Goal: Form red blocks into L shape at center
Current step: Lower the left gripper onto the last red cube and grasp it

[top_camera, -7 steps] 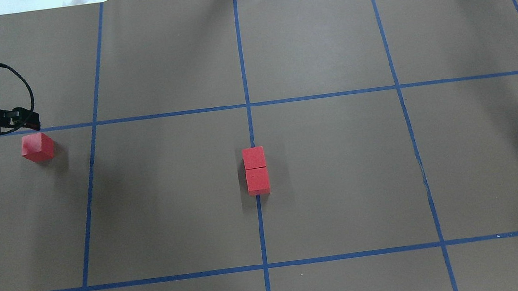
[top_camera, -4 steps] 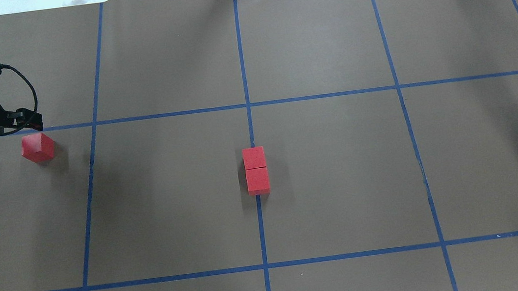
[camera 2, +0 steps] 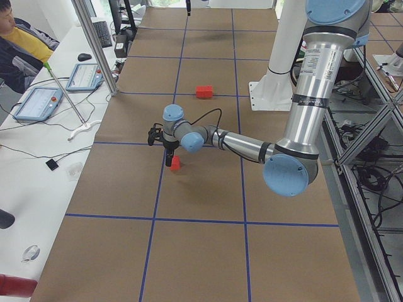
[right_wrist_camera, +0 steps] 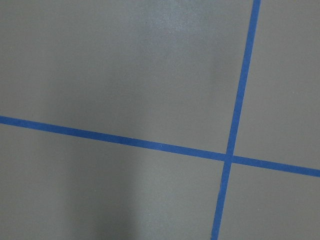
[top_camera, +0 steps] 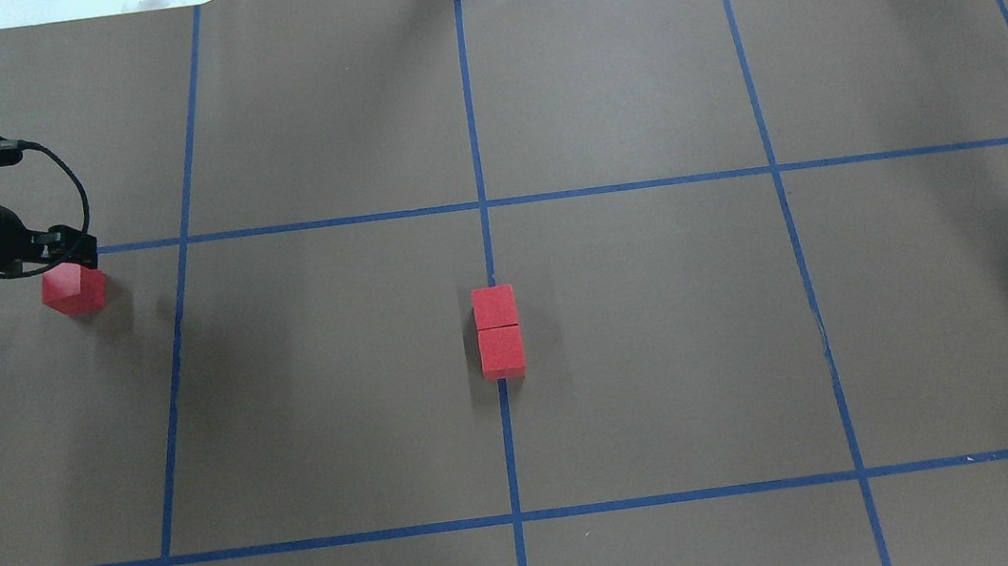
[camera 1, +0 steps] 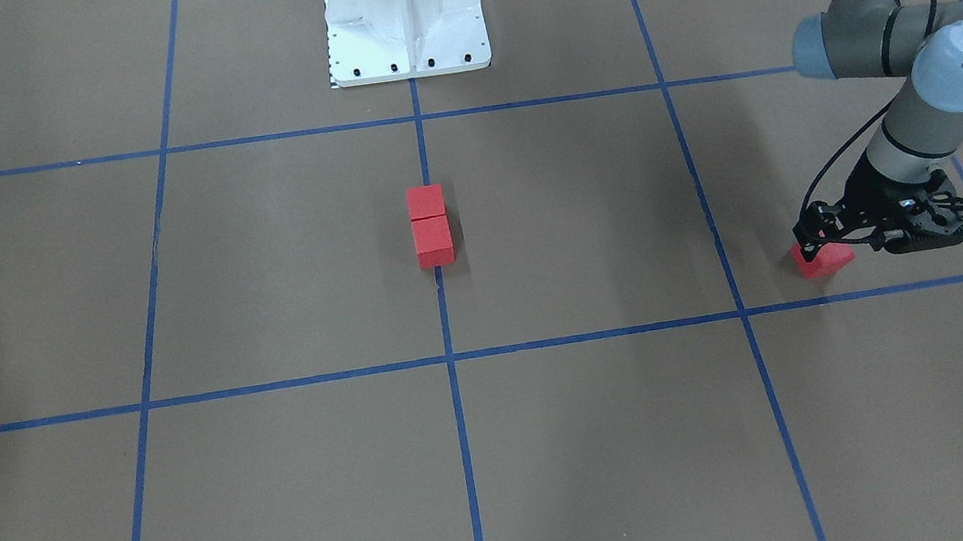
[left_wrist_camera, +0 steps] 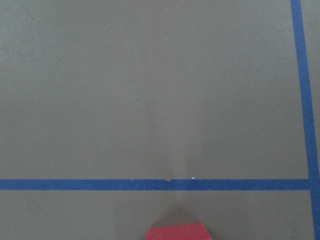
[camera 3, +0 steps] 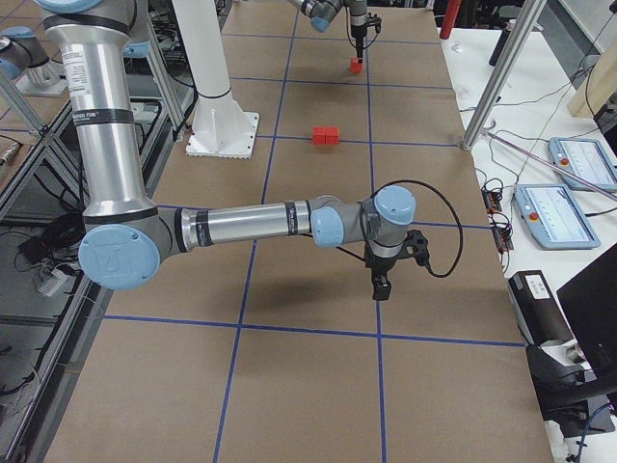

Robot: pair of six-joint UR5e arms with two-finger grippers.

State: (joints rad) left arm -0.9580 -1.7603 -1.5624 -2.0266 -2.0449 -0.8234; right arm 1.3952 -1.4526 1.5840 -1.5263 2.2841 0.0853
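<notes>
Overhead exterior: we judged the far-left red block (top_camera: 72,290) light, rigid, pinchable across opposite faces; we couldn't tell whether the left gripper (top_camera: 74,249) gaped.

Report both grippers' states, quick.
Left gripper: cannot be told; it hangs by the lone small matte red cube, fingers unclear.
Right gripper: cannot be told; no view shows its fingers clearly.

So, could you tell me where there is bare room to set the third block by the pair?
Both sides of the joined pair are bare floor, out to the bordering tape lines. The only crowded spot is far left, where the left end effector sits by the lone block.
</notes>
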